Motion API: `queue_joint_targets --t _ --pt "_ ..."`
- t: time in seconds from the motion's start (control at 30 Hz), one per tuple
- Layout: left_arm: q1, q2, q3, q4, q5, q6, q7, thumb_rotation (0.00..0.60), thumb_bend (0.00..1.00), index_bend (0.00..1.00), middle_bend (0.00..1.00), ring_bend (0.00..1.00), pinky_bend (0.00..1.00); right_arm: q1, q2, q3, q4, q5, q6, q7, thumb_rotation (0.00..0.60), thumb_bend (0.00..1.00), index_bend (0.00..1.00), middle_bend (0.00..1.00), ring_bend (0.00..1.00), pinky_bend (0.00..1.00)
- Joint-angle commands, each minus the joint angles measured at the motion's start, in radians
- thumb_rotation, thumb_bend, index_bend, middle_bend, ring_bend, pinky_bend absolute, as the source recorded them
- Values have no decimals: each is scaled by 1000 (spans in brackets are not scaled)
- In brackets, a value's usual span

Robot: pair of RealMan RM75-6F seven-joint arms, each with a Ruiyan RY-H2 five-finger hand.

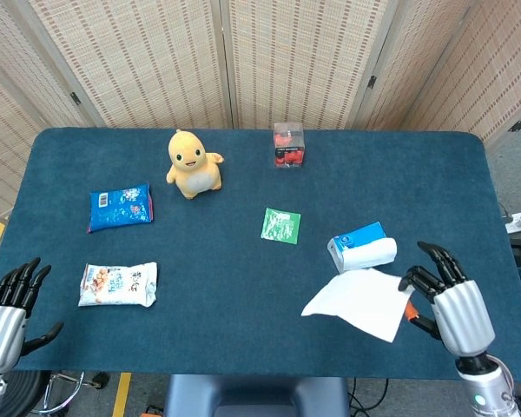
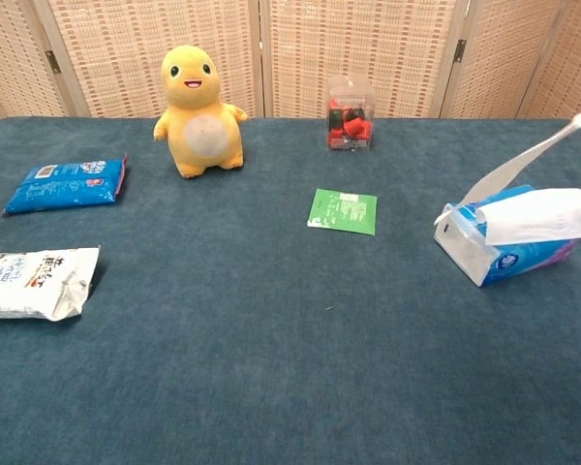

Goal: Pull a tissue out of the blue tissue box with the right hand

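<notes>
The blue tissue box [image 1: 354, 243] [image 2: 501, 258] lies on its side at the right of the table. A fresh white tissue [image 1: 374, 254] [image 2: 539, 214] pokes from its opening. My right hand [image 1: 449, 300] is raised in front of and to the right of the box, pinching the corner of a pulled-out white tissue [image 1: 359, 301] that hangs spread out in the air, free of the box. In the chest view this tissue [image 2: 519, 163] rises toward the right edge and the hand itself is out of frame. My left hand [image 1: 6, 310] hangs open off the table's front left corner.
A yellow plush toy [image 1: 193, 162] [image 2: 198, 111] and a clear box of red items [image 1: 288, 145] [image 2: 351, 113] stand at the back. A green packet [image 1: 281, 226] [image 2: 344, 211] lies left of the tissue box. A blue snack pack [image 1: 120, 207] and white snack bag [image 1: 118, 284] lie at the left.
</notes>
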Motion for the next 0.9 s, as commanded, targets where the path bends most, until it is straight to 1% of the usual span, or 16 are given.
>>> queue_joint_targets --t 0.03,0.13,0.33,0.43,0.47,0.57,0.6,0.63,0.67,0.7,0.73,0.9 --pt "0 -1 1 0 1 0 3 600 246 0 0 0 140 -26 -6 -32 54 4 -8 25 600 437 646 509 146 197" --pt "0 -2 1 0 1 -2 6 600 247 0 0 0 141 -27 -28 -43 103 43 -55 29 600 437 646 509 146 197" --pt "-2 -4 3 2 -2 -10 8 600 246 0 0 0 140 -23 -69 -39 185 125 -136 31 600 437 646 508 146 197" --pt "-3 -6 5 3 1 -13 12 600 246 0 0 0 140 -18 -69 -39 197 152 -171 23 600 434 646 483 145 197" --pt "-4 -6 6 4 3 -14 13 600 246 0 0 0 140 -16 -68 -37 197 157 -176 23 600 430 640 455 136 193" --pt "-3 -7 6 4 3 -13 14 600 246 0 0 0 140 -15 -64 -40 194 163 -188 23 600 413 512 328 75 137" --pt "-3 -7 6 5 3 -13 14 600 246 0 0 0 140 -15 -62 -41 193 165 -192 22 600 395 399 247 48 99" --pt "-3 -7 6 5 3 -13 14 600 247 0 0 0 140 -14 -56 -45 187 171 -204 18 600 366 247 148 22 55" --pt "-3 -6 6 5 1 -12 14 600 247 0 0 0 140 -12 -44 -50 175 179 -221 10 600 332 117 67 5 21" --pt "-3 -6 5 4 0 -13 14 600 246 0 0 0 140 -10 -32 -52 161 185 -233 0 600 305 38 19 0 3" --pt "-3 -6 5 4 0 -13 13 600 246 0 0 0 140 -11 -22 -53 150 191 -239 -9 600 279 0 0 0 0" --pt "-2 -6 5 6 2 -10 11 600 245 0 0 0 140 -25 3 -48 111 195 -216 -35 600 246 0 0 0 0"
